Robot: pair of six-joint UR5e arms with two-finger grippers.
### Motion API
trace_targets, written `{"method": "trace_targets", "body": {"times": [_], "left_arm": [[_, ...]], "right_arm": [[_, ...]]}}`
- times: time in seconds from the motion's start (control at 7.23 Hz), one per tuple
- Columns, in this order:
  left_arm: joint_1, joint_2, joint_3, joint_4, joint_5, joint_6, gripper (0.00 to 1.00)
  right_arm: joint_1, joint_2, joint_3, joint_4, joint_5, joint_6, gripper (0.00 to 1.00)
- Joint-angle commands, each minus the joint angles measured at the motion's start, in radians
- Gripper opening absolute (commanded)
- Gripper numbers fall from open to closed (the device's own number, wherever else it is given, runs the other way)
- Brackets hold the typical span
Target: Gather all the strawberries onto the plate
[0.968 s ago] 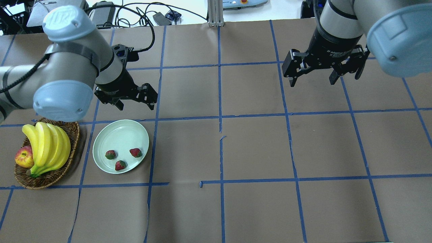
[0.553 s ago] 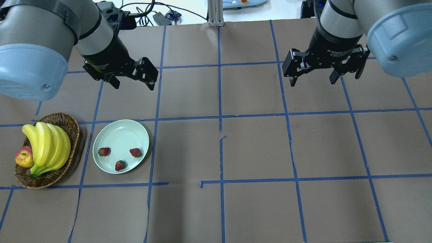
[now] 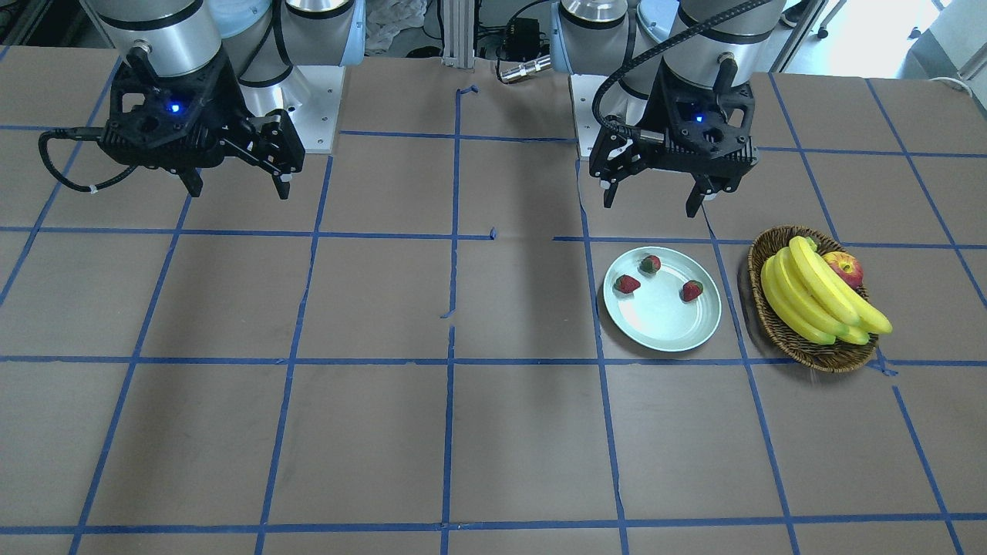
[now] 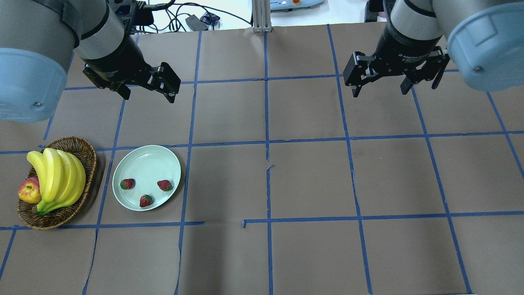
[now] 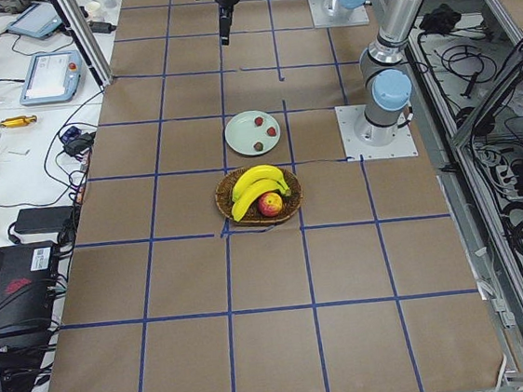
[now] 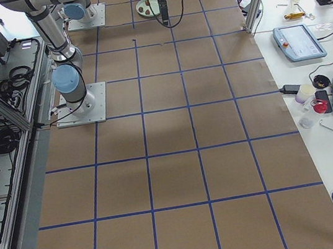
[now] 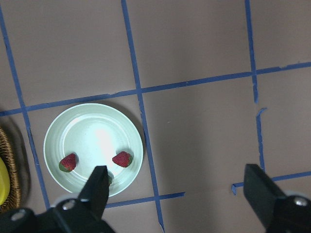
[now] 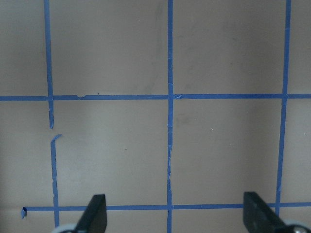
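Tally on the plate (image 4: 147, 164): three strawberries (image 4: 164, 185), all resting in the half nearer the robot's base, apart from one another, each small, red, green-capped. Just beside the pale mint plate, the wicker basket (image 4: 57, 219) carries a bunch of bananas (image 4: 57, 176) with an apple (image 4: 28, 191) tucked against them. The left gripper (image 4: 148, 95) hangs above the table with jaws spread wide, gripping nothing. The right gripper (image 4: 380, 91), well apart, is equally wide and empty.
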State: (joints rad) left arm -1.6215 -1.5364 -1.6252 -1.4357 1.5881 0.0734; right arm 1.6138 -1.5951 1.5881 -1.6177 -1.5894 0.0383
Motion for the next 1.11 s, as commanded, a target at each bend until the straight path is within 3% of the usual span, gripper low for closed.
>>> {"method": "trace_targets", "body": {"times": [0.0, 0.97], "left_arm": [[0.0, -0.004, 0.004, 0.001, 0.004, -0.009, 1.0], [-0.001, -0.004, -0.01, 0.044, -0.042, -0.107, 1.0]], "right_arm": [[-0.003, -0.002, -0.014, 0.002, 0.0, -0.003, 1.0], [0.003, -0.002, -0.03, 0.016, 0.011, 0.003, 1.0]]}}
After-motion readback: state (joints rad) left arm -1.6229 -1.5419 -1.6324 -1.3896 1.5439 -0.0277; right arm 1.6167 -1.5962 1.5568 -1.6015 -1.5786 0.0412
